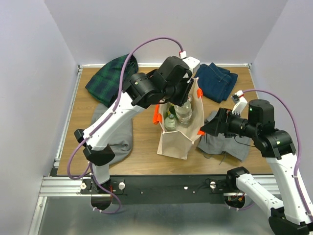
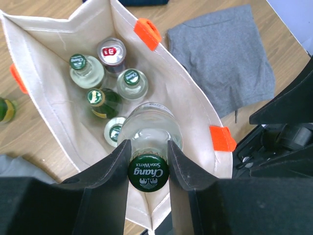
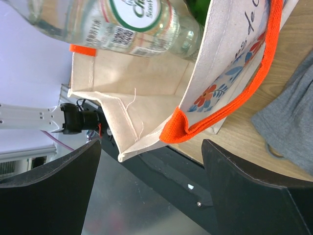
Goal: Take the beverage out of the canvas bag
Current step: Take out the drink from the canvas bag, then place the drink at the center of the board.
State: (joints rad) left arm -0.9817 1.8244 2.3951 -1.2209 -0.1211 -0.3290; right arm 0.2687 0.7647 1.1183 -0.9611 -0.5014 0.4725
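On the wooden table (image 1: 142, 147) the canvas bag (image 1: 177, 142) is stood upright with its mouth open, and a grey cloth (image 1: 230, 142) is spread just beside it on the right. The left gripper (image 2: 148, 152) is reached down over the mouth and is pinched on the neck of a clear soda-water bottle (image 2: 151, 126), just beneath its green cap (image 2: 148, 174). The right gripper (image 3: 149, 147) is held at the bag's right rim with its jaws spread. An orange handle (image 3: 220, 112) lies between them, but no pinch on it is seen.

The bottle is held in the bag's mouth, higher than the other bottles (image 2: 87, 73) and the can (image 2: 111, 50) left at the bottom — whether its base is clear of the rim cannot be told.

The lifting-out step is judged to be in hand. A straight upward pull is called for next until the base clears the cloth walls, then a sideways carry to bare wood. The soft bag may be dragged along — steadying it from the right would help.
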